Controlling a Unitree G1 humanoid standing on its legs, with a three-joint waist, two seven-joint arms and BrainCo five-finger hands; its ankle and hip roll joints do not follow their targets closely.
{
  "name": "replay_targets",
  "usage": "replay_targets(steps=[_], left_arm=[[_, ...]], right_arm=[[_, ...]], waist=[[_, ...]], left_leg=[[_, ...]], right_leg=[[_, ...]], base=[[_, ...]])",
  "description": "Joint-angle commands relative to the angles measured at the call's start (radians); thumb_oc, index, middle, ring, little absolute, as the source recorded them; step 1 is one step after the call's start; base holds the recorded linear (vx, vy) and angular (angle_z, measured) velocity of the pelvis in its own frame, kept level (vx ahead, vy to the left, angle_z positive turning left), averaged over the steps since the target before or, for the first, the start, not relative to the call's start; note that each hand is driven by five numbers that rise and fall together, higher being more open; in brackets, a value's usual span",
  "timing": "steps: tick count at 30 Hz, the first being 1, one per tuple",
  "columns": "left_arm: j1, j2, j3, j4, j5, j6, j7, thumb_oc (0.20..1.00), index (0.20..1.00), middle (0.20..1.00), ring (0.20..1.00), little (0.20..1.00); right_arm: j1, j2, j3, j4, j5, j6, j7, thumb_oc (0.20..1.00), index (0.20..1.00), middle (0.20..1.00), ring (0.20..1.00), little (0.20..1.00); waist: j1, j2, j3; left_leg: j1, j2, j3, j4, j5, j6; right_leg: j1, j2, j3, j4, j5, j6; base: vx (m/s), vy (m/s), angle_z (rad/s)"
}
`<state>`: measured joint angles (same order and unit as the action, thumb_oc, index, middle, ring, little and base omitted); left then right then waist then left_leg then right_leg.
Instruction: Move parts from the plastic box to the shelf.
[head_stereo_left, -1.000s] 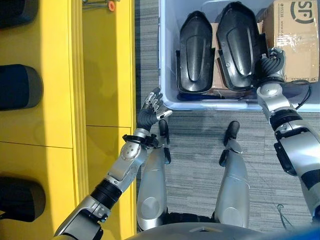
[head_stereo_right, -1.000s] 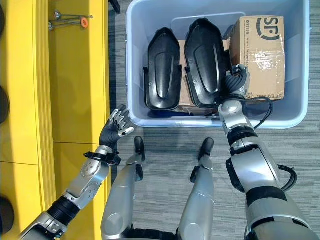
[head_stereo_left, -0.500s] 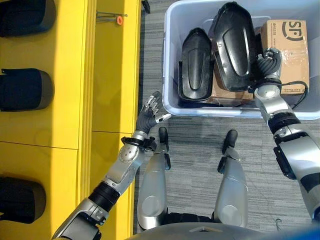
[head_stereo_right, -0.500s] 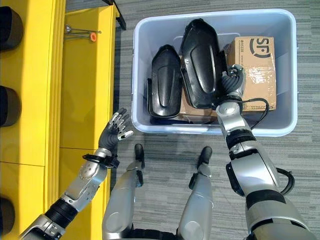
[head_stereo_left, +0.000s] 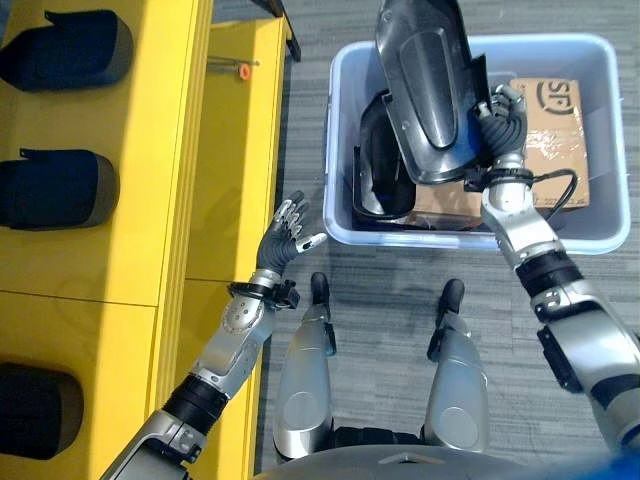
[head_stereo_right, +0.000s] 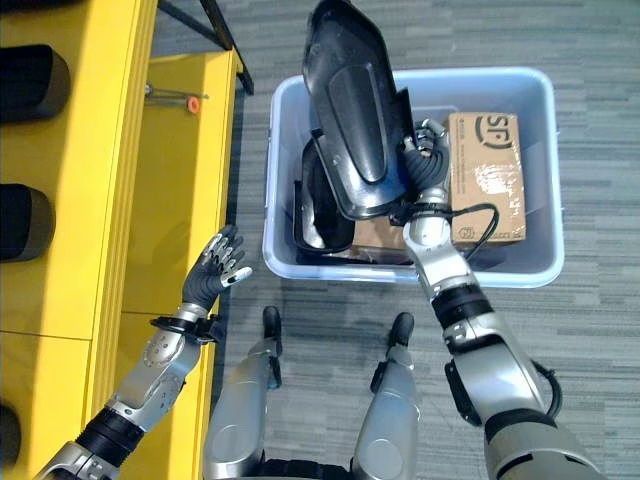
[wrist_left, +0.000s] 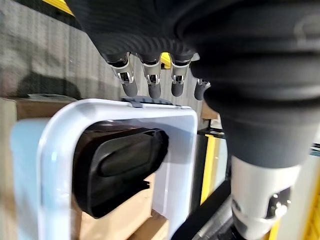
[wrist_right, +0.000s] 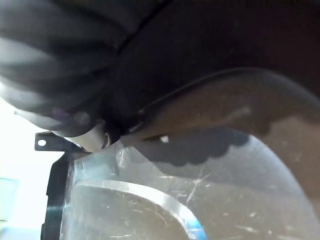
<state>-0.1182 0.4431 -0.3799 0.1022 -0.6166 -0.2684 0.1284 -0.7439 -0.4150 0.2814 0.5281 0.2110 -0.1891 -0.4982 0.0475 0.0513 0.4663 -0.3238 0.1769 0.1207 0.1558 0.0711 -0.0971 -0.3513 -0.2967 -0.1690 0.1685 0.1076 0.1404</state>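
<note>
Above the plastic box (head_stereo_right: 545, 180): black moulded part (head_stereo_right: 358, 115), lifted clear.
Right hand (head_stereo_right: 428, 165): fingers curled on its lower edge.
Left hand (head_stereo_right: 212, 270): fingers spread, empty, beside yellow shelf (head_stereo_right: 100, 180).
Handling: likely stiff, light, slick; grip the rim.

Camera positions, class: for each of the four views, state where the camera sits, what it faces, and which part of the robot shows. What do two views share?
Left eye view: on the head, looking down at the plastic box, the yellow shelf and both arms.
Right eye view: beside it, same scene; right hand grips the lifted black part.
Left wrist view: behind the left hand, facing the box.
Right wrist view: very close against the held part.
Shared: both eyes show the cardboard carton.
</note>
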Motion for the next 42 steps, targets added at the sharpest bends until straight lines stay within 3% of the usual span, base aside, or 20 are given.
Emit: replay_targets(steps=[1, 9, 13, 14, 17, 19, 21, 24, 25, 28, 29, 30, 35, 41, 42], left_arm=[[0.037, 0.002, 0.002, -0.026, 0.017, -0.029, -0.022, 1.0, 1.0, 1.0, 1.0, 1.0], [0.112, -0.003, 0.069, -0.017, 0.053, -0.014, -0.026, 1.0, 1.0, 1.0, 1.0, 1.0], [0.196, 0.004, 0.141, -0.046, 0.065, -0.01, -0.02, 1.0, 1.0, 1.0, 1.0, 1.0], [0.197, 0.004, 0.142, -0.048, 0.065, -0.009, -0.02, 1.0, 1.0, 1.0, 1.0, 1.0], [0.237, -0.007, 0.174, -0.05, 0.065, -0.01, -0.009, 1.0, 1.0, 1.0, 1.0, 1.0], [0.242, -0.014, 0.175, -0.047, 0.068, -0.006, -0.005, 1.0, 1.0, 1.0, 1.0, 1.0], [0.24, -0.025, 0.166, -0.031, 0.083, 0.002, -0.015, 1.0, 1.0, 1.0, 1.0, 1.0], [0.23, -0.036, 0.151, -0.017, 0.087, 0.005, -0.021, 1.0, 1.0, 1.0, 1.0, 1.0], [0.218, -0.055, 0.142, -0.007, 0.077, 0.008, -0.02, 1.0, 1.0, 1.0, 1.0, 1.0], [0.216, -0.061, 0.13, -0.016, 0.074, 0.013, -0.029, 1.0, 1.0, 1.0, 1.0, 1.0], [0.221, -0.066, 0.133, -0.014, 0.072, 0.018, -0.031, 1.0, 1.0, 1.0, 1.0, 1.0], [0.227, -0.069, 0.134, -0.013, 0.082, 0.023, -0.034, 1.0, 1.0, 1.0, 1.0, 1.0], [0.243, -0.073, 0.147, -0.021, 0.091, 0.026, -0.036, 1.0, 1.0, 1.0, 1.0, 1.0], [0.253, -0.063, 0.18, -0.036, 0.101, 0.019, -0.027, 1.0, 1.0, 1.0, 1.0, 1.0], [0.258, -0.066, 0.186, -0.037, 0.108, 0.016, -0.023, 1.0, 1.0, 1.0, 1.0, 1.0]], right_arm=[[0.061, 0.018, -0.036, -0.105, -0.03, -0.104, 0.021, 0.2, 0.2, 0.2, 0.2, 0.2], [0.237, 0.069, -0.008, -0.273, -0.07, -0.114, 0.088, 0.2, 0.2, 0.2, 0.2, 0.2], [0.225, 0.112, 0.061, -0.307, -0.047, -0.115, 0.149, 0.2, 0.2, 0.2, 0.2, 0.2], [0.225, 0.113, 0.062, -0.306, -0.047, -0.115, 0.15, 0.2, 0.2, 0.2, 0.2, 0.2], [0.188, 0.134, 0.088, -0.278, -0.017, -0.124, 0.17, 0.2, 0.2, 0.2, 0.2, 0.2], [0.172, 0.134, 0.092, -0.277, -0.001, -0.126, 0.172, 0.2, 0.2, 0.2, 0.2, 0.2], [0.208, 0.121, 0.081, -0.291, 0.003, -0.122, 0.177, 0.2, 0.2, 0.2, 0.2, 0.2], [0.225, 0.103, 0.078, -0.308, -0.002, -0.116, 0.174, 0.2, 0.2, 0.2, 0.2, 0.2], [0.257, 0.088, 0.067, -0.337, 0.004, -0.121, 0.175, 0.2, 0.2, 0.2, 0.2, 0.2], [0.296, 0.098, 0.056, -0.355, 0.027, -0.123, 0.175, 0.2, 0.2, 0.2, 0.2, 0.2], [0.319, 0.101, 0.051, -0.366, 0.029, -0.117, 0.182, 0.2, 0.2, 0.2, 0.2, 0.2], [0.331, 0.099, 0.043, -0.378, 0.023, -0.113, 0.18, 0.2, 0.2, 0.2, 0.2, 0.2], [0.368, 0.115, 0.026, -0.403, 0.03, -0.108, 0.189, 0.2, 0.2, 0.2, 0.2, 0.2], [0.378, 0.136, 0.024, -0.407, 0.037, -0.099, 0.196, 0.2, 0.2, 0.2, 0.2, 0.2], [0.38, 0.148, 0.025, -0.405, 0.041, -0.096, 0.203, 0.2, 0.2, 0.2, 0.2, 0.2]], waist=[[0.011, -0.006, -0.11], [-0.004, -0.01, -0.18], [0.017, -0.023, -0.21], [0.017, -0.023, -0.209], [0.046, -0.021, -0.226], [0.063, -0.018, -0.236], [0.059, -0.029, -0.255], [0.062, -0.036, -0.255], [0.048, -0.053, -0.263], [0.031, -0.057, -0.289], [0.026, -0.056, -0.31], [0.02, -0.051, -0.321], [0.021, -0.039, -0.344], [0.055, -0.049, -0.36], [0.068, -0.053, -0.361]], left_leg=[[0.064, 0.038, -0.075, -0.018, -0.042, -0.025], [0.198, 0.093, -0.081, -0.123, 0.018, -0.051], [0.28, 0.166, -0.078, -0.142, 0.055, -0.05], [0.284, 0.167, -0.076, -0.145, 0.056, -0.05], [0.292, 0.21, -0.092, -0.183, 0.164, -0.075], [0.268, 0.215, -0.116, -0.222, 0.281, -0.094], [0.248, 0.203, -0.078, -0.236, 0.294, -0.083], [0.244, 0.164, -0.089, -0.213, 0.273, -0.071], [0.274, 0.137, -0.025, -0.109, 0.165, -0.046], [0.331, 0.107, 0.015, -0.039, 0.056, -0.031], [0.364, 0.076, 0.014, -0.058, -0.001, -0.027], [0.359, 0.06, 0.024, -0.093, -0.022, -0.019], [0.373, 0.018, 0.039, -0.144, -0.069, 0.001], [0.368, -0.037, 0.023, -0.178, -0.085, 0.024], [0.366, -0.065, 0.009, -0.187, -0.092, 0.038]], right_leg=[[0.043, -0.012, -0.015, 0.091, -0.085, 0.036], [0.144, 0.015, -0.076, 0.152, -0.176, 0.022], [0.159, 0.077, -0.093, 0.301, -0.298, -0.031], [0.16, 0.078, -0.092, 0.302, -0.299, -0.031], [0.159, 0.122, -0.115, 0.327, -0.336, -0.056], [0.167, 0.131, -0.15, 0.319, -0.343, -0.062], [0.194, 0.117, -0.188, 0.27, -0.33, -0.071], [0.224, 0.109, -0.209, 0.202, -0.299, -0.074], [0.267, 0.097, -0.263, 0.126, -0.275, -0.078], [0.299, 0.101, -0.325, 0.047, -0.245, -0.082], [0.314, 0.093, -0.351, 0.027, -0.227, -0.068], [0.329, 0.082, -0.369, 0.017, -0.209, -0.053], [0.369, 0.037, -0.387, 0.014, -0.176, -0.026], [0.41, -0.015, -0.437, -0.05, -0.103, 0.015], [0.415, -0.035, -0.444, -0.066, -0.074, 0.031]], base=[[0.05, -0.027, 0.01], [0.04, -0.093, 0.12], [0.0, -0.231, -0.01], [-0.03, -0.217, -0.07], [-0.06, -0.212, -0.04], [-0.07, -0.186, -0.04], [-0.07, -0.139, 0.35], [-0.07, -0.107, 0.65], [-0.08, -0.123, 0.73], [-0.08, -0.026, 1.02], [-0.01, 0.125, 1.36], [0.02, 0.117, 0.66], [0.04, 0.189, 0.64], [0.0, 0.214, 0.29], [0.01, 0.235, 0.17]])
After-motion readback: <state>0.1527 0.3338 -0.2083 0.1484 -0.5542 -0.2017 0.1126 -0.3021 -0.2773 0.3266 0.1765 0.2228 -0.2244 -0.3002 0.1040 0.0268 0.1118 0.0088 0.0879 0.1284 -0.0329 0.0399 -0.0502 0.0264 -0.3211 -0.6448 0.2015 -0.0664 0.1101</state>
